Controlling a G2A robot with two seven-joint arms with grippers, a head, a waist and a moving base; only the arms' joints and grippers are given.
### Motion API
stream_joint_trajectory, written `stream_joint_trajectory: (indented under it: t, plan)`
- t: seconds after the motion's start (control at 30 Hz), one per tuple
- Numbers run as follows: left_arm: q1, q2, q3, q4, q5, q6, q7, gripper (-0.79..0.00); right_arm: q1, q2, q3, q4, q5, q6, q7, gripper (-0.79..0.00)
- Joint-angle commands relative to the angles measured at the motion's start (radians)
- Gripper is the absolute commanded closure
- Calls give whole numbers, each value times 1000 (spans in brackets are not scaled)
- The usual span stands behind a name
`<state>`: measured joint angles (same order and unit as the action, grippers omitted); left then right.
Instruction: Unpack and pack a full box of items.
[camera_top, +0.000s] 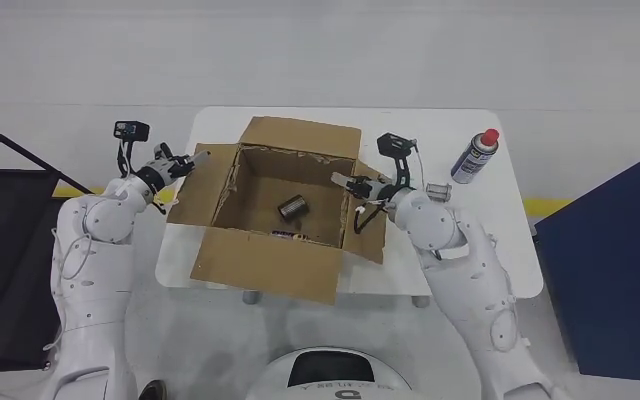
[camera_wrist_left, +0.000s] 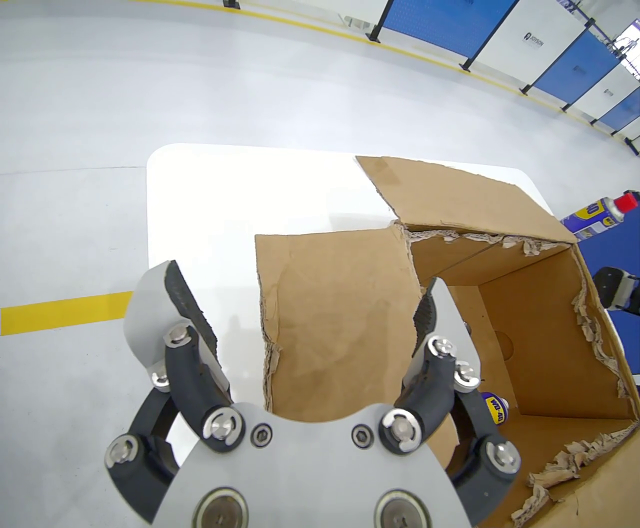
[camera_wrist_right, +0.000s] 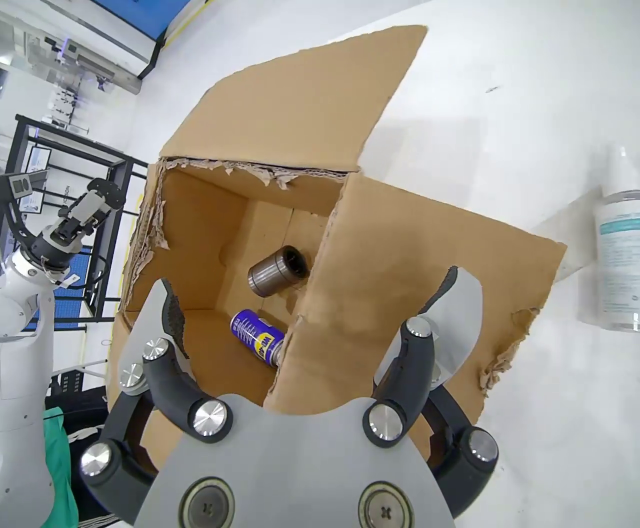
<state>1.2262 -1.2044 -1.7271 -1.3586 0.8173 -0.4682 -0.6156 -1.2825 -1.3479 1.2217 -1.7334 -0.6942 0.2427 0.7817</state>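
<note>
Our right gripper (camera_wrist_right: 310, 292), spread, hangs over the right flap of the box (camera_wrist_right: 200, 220). The cylinder (camera_wrist_right: 276, 270) lies on its side inside, just left, nearer it than our spread left gripper (camera_wrist_left: 302, 280).

Bright, even overhead light fills all three views. In the top view the white table (camera_top: 440, 125) and the pale floor look nearly washed out, while the inside of the box (camera_top: 300, 135) is darker at centre frame. At the right edge of the right wrist view, the bottle (camera_wrist_right: 617, 265) casts a soft grey shadow. Both wrist views bend lines near their edges: the blue panels (camera_wrist_left: 440, 20) at upper right in the left one lean and fan out.
</note>
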Motion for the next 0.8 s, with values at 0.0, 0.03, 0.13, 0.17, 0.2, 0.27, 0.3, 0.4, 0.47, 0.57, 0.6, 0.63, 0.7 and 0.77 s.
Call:
stream_joint_trajectory:
  t: [0.0, 0.03, 0.13, 0.17, 0.2, 0.27, 0.3, 0.4, 0.47, 0.57, 0.6, 0.63, 0.7, 0.77]
  plan:
    - [9, 2, -16, -7, -27, 14, 19, -785, 18, -2, -17, 16, 2, -5, -4, -785]
    - [12, 4, -26, -9, -39, 23, 27, -785, 28, -4, -26, 20, 11, -9, -6, -785]
    - [23, 11, -61, -18, -64, 36, 43, -785, 61, -10, -57, 44, 38, -18, -11, -785]
    - [28, 13, -72, -23, -67, 39, 49, -785, 73, -13, -70, 56, 40, -21, -13, -785]
    - [34, 16, -84, -28, -68, 41, 55, -785, 85, -15, -83, 68, 42, -26, -11, -785]
    - [48, 20, -102, -37, -73, 45, 65, -785, 110, -19, -106, 90, 48, -31, -10, -785]
    - [54, 21, -107, -40, -79, 44, 66, -785, 122, -21, -118, 100, 51, -34, -8, -785]
    - [68, 25, -109, -42, -82, 48, 70, -785, 156, -29, -159, 121, 65, -45, -4, -785]
    - [73, 25, -102, -40, -87, 56, 75, -785, 174, -34, -180, 135, 69, -45, -9, -785]
    - [80, 26, -85, -39, -94, 62, 80, -785, 190, -37, -185, 150, 69, -40, -26, -785]
    - [82, 26, -79, -38, -94, 64, 79, -785, 189, -35, -176, 147, 68, -36, -34, -785]
    - [82, 27, -73, -37, -92, 65, 77, -785, 182, -33, -161, 137, 65, -35, -42, -785]
    - [79, 28, -59, -30, -83, 69, 70, -785, 154, -23, -115, 100, 56, -35, -61, -785]
    - [72, 29, -44, -21, -72, 74, 66, -785, 108, -11, -57, 47, 42, -34, -77, -785]
